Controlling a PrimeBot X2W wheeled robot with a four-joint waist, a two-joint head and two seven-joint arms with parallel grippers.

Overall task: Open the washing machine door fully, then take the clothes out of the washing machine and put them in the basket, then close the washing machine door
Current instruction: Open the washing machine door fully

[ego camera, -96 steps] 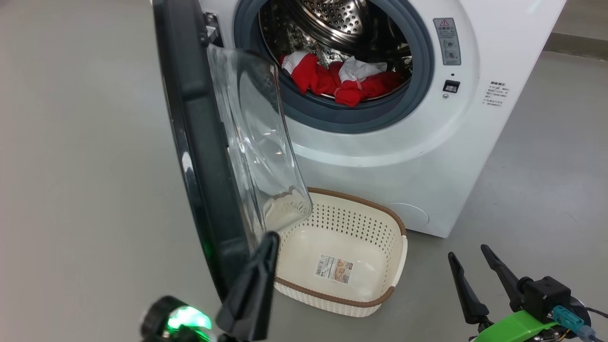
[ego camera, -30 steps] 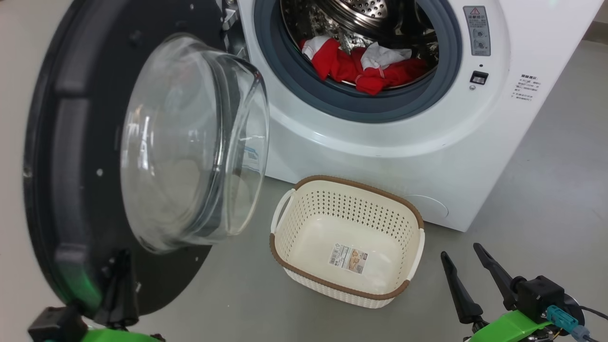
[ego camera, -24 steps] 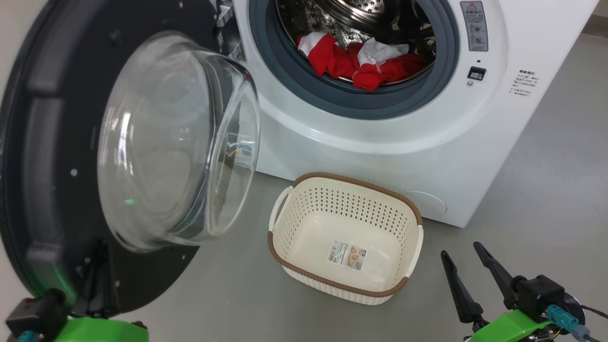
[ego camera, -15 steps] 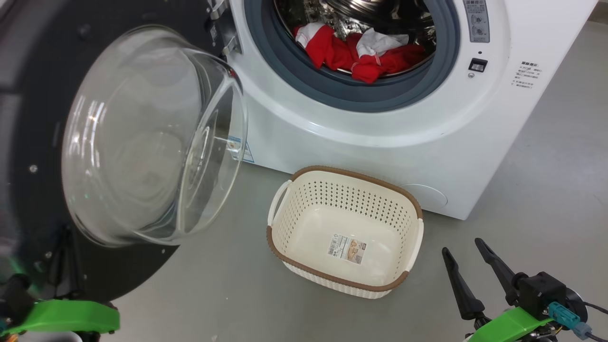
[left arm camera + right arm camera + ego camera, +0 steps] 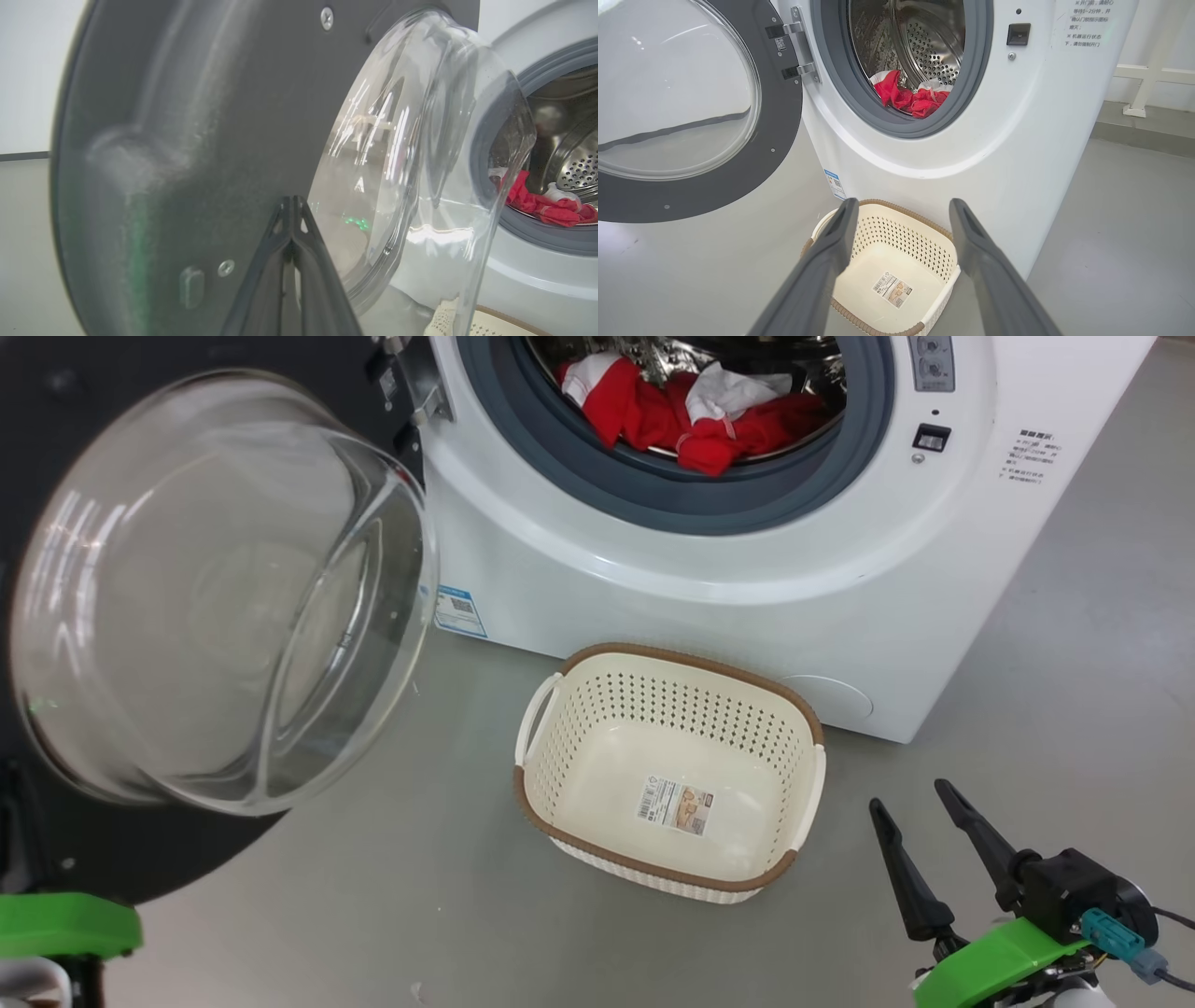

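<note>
The washing machine door is swung wide open; the clothes are seen in the drum of the washing machine, the basket on the floor before it. The fingers of the left gripper are pressed together, those of the right gripper spread apart

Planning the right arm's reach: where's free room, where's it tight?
Free: bare floor between basket and right gripper; floor between door and basket; basket's inside. Crowded: drum's lower mouth, with the clothes; left gripper, shut, by the door.
</note>
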